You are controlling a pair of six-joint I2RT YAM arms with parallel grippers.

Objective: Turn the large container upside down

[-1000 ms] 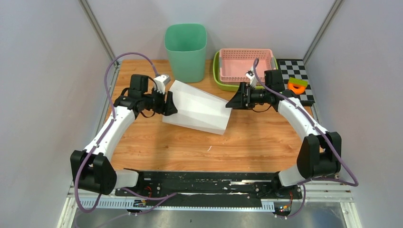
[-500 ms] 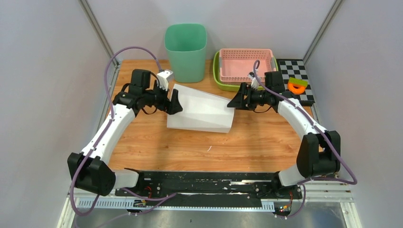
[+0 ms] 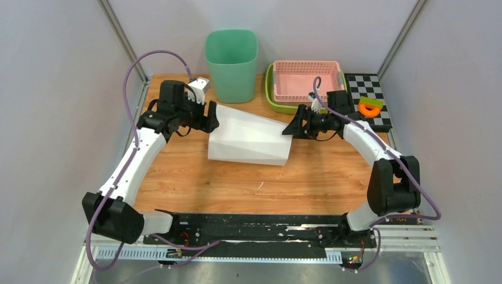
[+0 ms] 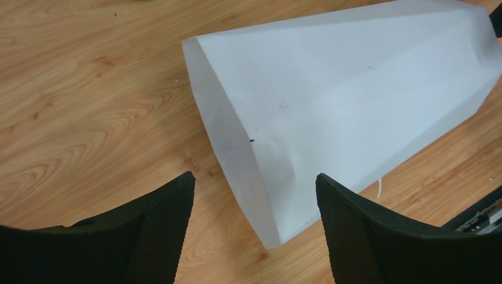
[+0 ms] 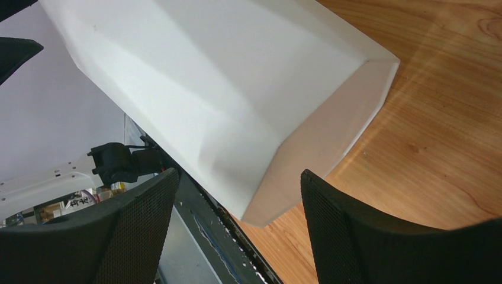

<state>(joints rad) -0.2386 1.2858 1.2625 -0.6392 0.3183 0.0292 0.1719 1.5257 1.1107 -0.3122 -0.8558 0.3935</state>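
The large container is a white, faceted plastic tub lying on the wooden table with closed faces up; its opening does not show. My left gripper hovers open just off its left end, nothing between the fingers. In the left wrist view the large container stretches away beyond the left gripper. My right gripper stands open beside the tub's right end. The right wrist view has the large container ahead of the right gripper, apart from both fingers.
A green bin stands at the back centre. To its right a pink basket sits in a green tray. An orange ring lies on a checkerboard at the far right. Grey walls close in both sides.
The left gripper let go of the container's left edge, opened and drew back left. The container dropped from a tilt to lie flat. The right gripper hardly moved.
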